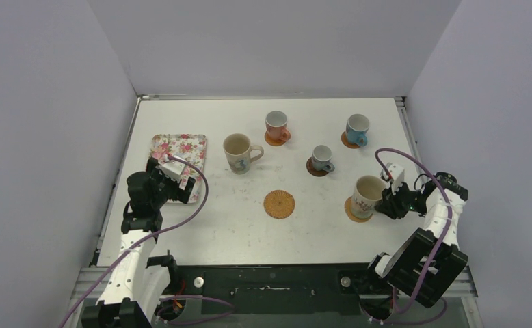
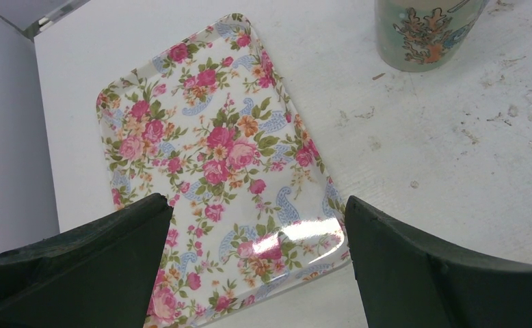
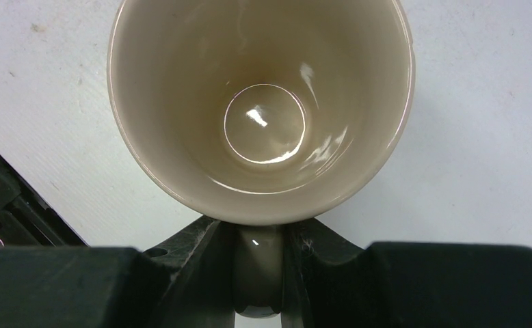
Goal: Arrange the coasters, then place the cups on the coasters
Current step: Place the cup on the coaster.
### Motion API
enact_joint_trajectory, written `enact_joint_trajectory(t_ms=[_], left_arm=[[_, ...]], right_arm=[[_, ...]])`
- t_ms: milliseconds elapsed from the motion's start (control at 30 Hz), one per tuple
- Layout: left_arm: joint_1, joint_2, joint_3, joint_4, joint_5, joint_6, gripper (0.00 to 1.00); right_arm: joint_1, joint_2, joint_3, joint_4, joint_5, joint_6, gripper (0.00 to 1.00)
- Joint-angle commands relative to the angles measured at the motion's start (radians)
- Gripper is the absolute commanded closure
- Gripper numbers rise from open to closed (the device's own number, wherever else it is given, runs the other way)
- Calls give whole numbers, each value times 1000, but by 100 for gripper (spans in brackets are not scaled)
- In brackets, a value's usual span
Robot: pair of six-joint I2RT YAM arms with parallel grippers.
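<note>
Right jaws: closed on the handle of cream mug [image 1: 368,195], upright over tan coaster [image 1: 349,211], right side of table [image 1: 318,236]. Left jaws: wide open above floral tray [image 1: 179,147]. Pink mug [image 1: 275,124], blue mug [image 1: 357,128] and grey mug [image 1: 321,156] each on a coaster; second cream mug [image 1: 238,152] on bare table; woven coaster [image 1: 279,203] lying bare at centre.

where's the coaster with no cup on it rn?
Top view: the bare coaster lies centre-front on the table, between the loose cream cup by the tray and the other cream cup, held by the right gripper.
</note>
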Motion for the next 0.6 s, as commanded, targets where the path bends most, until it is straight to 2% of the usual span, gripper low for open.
enact_joint_trajectory(t_ms=[0,567], left_arm=[[-2,-10,-1,39,22,4,3],[-2,-16,-1,34,20,5,3]], right_arm=[[4,-30,-2,2,-99,-36,100],[-9,-94,-25,39,-145,-29,100]])
